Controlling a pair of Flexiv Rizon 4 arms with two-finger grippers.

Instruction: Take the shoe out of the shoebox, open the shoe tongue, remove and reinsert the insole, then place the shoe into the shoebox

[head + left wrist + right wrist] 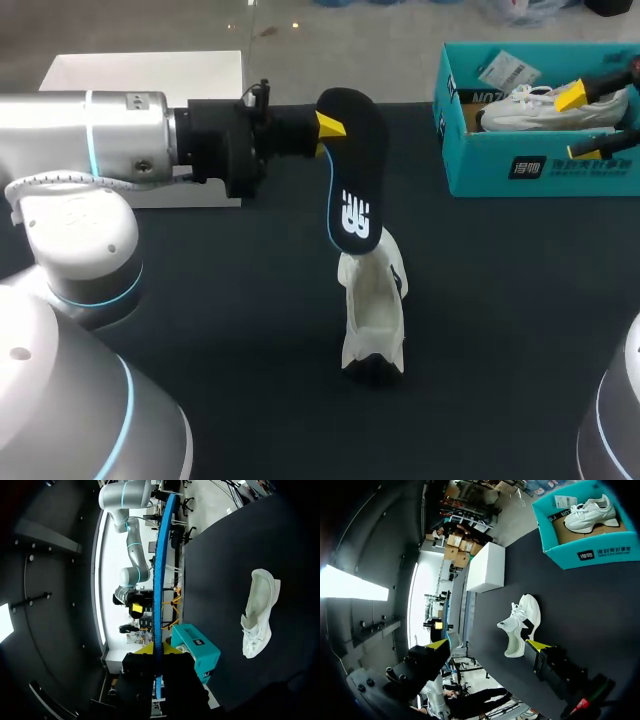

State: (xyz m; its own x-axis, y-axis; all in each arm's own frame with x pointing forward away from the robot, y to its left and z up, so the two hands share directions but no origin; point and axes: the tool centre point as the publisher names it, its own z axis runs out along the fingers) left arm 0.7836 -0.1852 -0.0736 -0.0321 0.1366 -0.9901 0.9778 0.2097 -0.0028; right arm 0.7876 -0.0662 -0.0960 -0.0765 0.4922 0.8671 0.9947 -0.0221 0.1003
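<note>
My left gripper (328,127) is shut on the toe end of a black insole (352,175) with a blue edge, held in the air above the table's middle. In the left wrist view the insole (159,580) shows edge-on between the fingers of the left gripper (157,651). Below it a white shoe (372,310) stands upright on the dark table, its opening showing; it is also seen as the shoe (257,612) and the shoe (520,625). My right gripper (580,122) hangs open and empty, raised at the right, in front of the teal shoebox (480,165).
A second white shoe (545,105) lies in the teal shoebox at the back right; the shoebox (590,555) and the shoebox (197,647) show in the wrist views too. A white box (150,75) stands at the back left, partly behind my left arm.
</note>
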